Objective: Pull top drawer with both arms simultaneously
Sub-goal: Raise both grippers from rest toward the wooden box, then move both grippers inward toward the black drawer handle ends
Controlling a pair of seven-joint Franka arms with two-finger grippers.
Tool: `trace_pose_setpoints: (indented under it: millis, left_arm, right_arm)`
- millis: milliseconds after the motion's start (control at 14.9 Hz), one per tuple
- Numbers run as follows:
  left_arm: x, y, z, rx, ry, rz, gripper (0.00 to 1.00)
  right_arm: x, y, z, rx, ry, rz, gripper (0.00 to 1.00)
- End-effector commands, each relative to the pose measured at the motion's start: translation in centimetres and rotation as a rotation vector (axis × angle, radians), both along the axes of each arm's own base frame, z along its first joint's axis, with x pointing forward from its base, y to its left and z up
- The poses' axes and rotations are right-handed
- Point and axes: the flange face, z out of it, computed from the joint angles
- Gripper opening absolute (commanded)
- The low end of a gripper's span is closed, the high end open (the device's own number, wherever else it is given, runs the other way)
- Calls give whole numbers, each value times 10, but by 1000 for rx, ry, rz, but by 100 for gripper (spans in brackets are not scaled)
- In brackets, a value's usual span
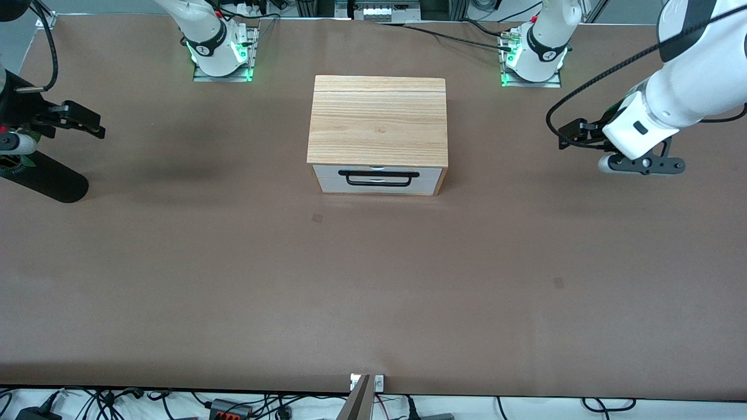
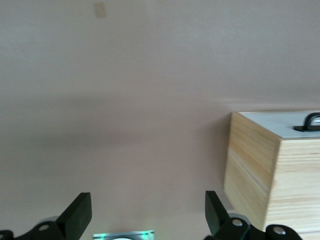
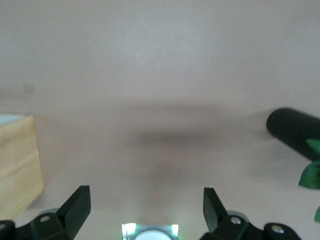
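While top drawer (image 1: 378, 180) sits closed, left claw (image 2: 147, 212), right claw (image 3: 146, 210) gape, well apart.

The top drawer (image 1: 379, 179) has a white front with a black bar handle (image 1: 378, 178), set in a light-wood cabinet (image 1: 378, 119) whose top shows fine straight grain. Between the two black hands, the left hand (image 2: 145, 212) and the right hand (image 3: 145, 207), the surface (image 1: 373, 291) is plain matte brown. Beside the right hand lies a black cylinder (image 3: 292, 132) with something green, perhaps leaves (image 3: 311, 170).
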Motion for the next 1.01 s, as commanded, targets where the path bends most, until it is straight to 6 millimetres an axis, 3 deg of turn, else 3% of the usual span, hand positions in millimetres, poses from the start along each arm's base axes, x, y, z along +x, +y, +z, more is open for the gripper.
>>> trace_pose_setpoints:
  millis: [0,134,268,469,670,939]
  left_arm:
    - [21,-16,-17,-121,17,8,100]
    - [32,-37,-37,-183,52,2,100]
    - [43,-64,-46,-251,75,-15,100]
    - [53,-83,-80,-403,169,30,100]
    - [71,-92,-105,-527,156,-2,100]
    - [87,-109,-152,-747,113,-68,100]
  right_arm:
    - [-1,38,-30,-5,166,68,100]
    - [-4,74,-49,-13,238,133,100]
    - [5,106,-84,53,297,161,100]
    - [34,125,-141,320,313,76,100]
    - [53,150,-177,515,243,-16,100]
    - [58,188,-212,783,201,-99,100]
